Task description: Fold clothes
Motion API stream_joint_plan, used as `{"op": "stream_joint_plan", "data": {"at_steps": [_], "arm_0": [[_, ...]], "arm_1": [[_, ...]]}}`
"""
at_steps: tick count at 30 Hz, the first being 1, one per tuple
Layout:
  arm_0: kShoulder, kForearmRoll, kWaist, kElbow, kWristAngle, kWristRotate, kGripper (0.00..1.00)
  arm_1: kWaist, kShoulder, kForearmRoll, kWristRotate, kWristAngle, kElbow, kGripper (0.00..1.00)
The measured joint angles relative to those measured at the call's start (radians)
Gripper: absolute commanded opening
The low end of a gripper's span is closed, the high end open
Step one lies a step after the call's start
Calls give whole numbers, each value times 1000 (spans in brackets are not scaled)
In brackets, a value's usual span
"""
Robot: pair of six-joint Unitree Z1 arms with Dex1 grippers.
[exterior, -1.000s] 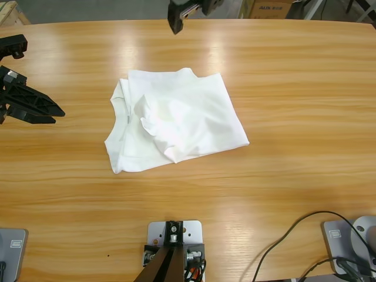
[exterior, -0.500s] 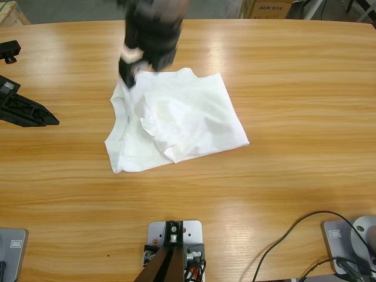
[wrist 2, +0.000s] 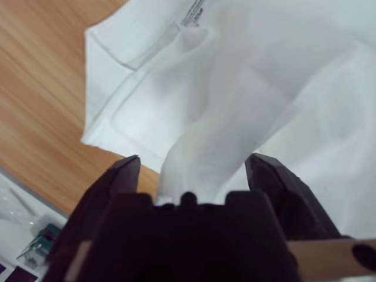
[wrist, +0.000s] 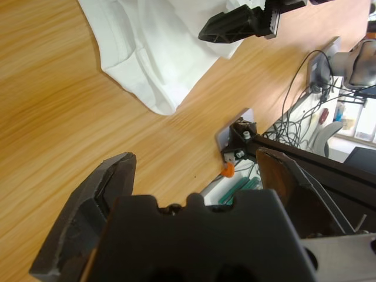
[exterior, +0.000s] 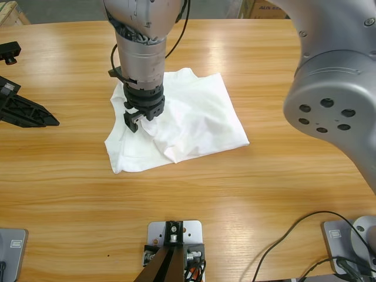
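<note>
The white T-shirt (exterior: 188,120) is seen lying partly folded near the middle of the wooden table (exterior: 282,194), a rumpled raised fold (exterior: 154,124) resting on its upper layer, left of its middle in the high view.

The right gripper (exterior: 141,117) is held straight down over that fold. In the right wrist view its jaws are spread wide, and a ridge of white cloth (wrist 2: 202,153) is seen rising between them; no squeeze on it is visible, though whether the jaw tips already touch the fabric cannot be told for certain, since the tips are hidden by the gripper's body.

The left gripper (exterior: 32,114) is parked at the table's left edge, well apart from the shirt, its jaws likewise wide and empty in its own view, with the garment's near corner (wrist: 158,103) ahead of it.

The coming move is judged to turn on this: the ridge lies directly below and between the right jaws, so only a short descent and a closing would be needed. The right arm is by far the nearer.
</note>
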Motion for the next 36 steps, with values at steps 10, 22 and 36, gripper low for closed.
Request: {"op": "stream_joint_plan", "data": {"at_steps": [10, 22, 36], "arm_0": [[1, 0, 0, 2, 0, 0, 803], [3, -1, 0, 2, 0, 1, 803], [3, -5, -42, 2, 1, 1, 801]], "arm_1": [[-48, 14, 0, -2, -35, 0, 393], [-50, 39, 0, -24, 4, 0, 706], [-50, -18, 0, -30, -137, 0, 790]]}}
